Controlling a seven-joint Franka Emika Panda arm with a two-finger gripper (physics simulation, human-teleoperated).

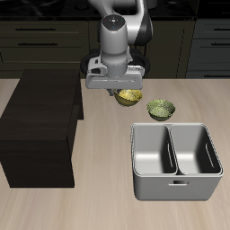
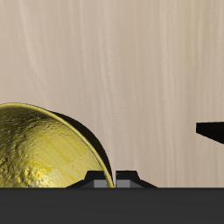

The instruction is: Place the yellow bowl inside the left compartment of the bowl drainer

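The yellow bowl (image 1: 131, 95) hangs just under my gripper (image 1: 127, 92), behind the bowl drainer and above the table. In the wrist view the yellow bowl (image 2: 44, 149) fills the area beside my gripper (image 2: 114, 179), whose fingers close on its rim; a dark shadow lies on the wood beneath it. The bowl drainer (image 1: 176, 186) is a light-grey tub near the table's front edge, with a central wall and a slot handle facing forward. Its left compartment (image 1: 153, 149) and the other well hold nothing.
An olive-green bowl (image 1: 161, 109) rests on the table between the held bowl and the drainer's back rim. A large dark brown-black box (image 1: 40, 126) stands beside the gripper. Dark cabinets run along the back.
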